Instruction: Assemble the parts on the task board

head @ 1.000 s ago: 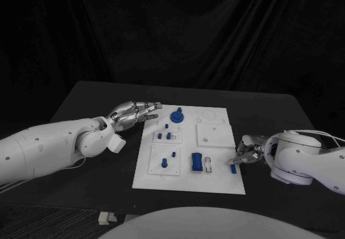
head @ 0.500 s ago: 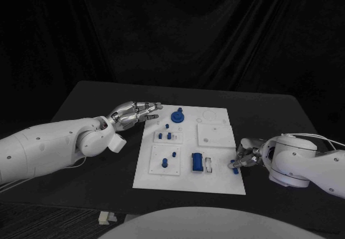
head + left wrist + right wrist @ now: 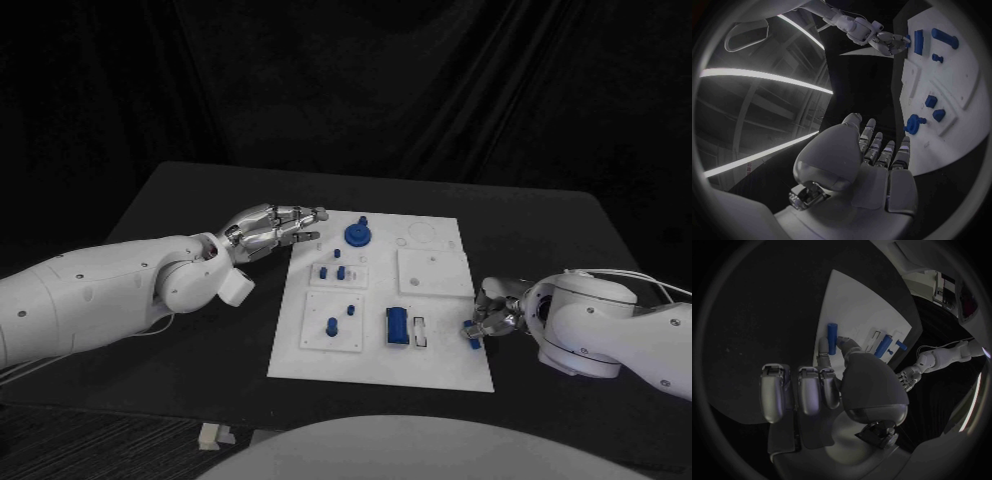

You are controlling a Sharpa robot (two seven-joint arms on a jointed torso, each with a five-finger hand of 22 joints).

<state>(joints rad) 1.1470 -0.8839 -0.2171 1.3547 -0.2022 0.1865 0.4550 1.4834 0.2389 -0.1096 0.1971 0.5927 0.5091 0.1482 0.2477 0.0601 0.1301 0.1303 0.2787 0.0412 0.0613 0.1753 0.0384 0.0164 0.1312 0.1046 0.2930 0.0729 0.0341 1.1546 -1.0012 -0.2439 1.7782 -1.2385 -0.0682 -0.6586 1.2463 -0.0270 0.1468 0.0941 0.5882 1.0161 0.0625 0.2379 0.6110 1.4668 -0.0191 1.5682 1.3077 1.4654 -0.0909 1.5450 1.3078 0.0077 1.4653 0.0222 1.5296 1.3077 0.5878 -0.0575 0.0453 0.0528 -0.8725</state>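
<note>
The white task board (image 3: 433, 270) lies in the middle of the black table. At its right edge lies a short blue peg (image 3: 473, 342), which also appears in the right wrist view (image 3: 832, 331). My right hand (image 3: 495, 315) pinches the peg's far end between thumb and a finger (image 3: 823, 347), the other fingers curled beside it. My left hand (image 3: 271, 228) hovers by the board's far left corner, fingers apart and holding nothing. A blue round knobbed part (image 3: 355, 236) stands just right of it, also seen in the left wrist view (image 3: 914, 122).
On the board stand small blue pegs (image 3: 329, 271), a single peg (image 3: 332, 325) and a blue block (image 3: 394, 325) beside a white slot (image 3: 418, 332). A square white plate (image 3: 431, 270) sits at the right. Bare black table (image 3: 562, 240) surrounds the board.
My right hand has slid slightly toward the table's near edge, and the blue peg has shifted a little with it. The left hand has stayed put.
</note>
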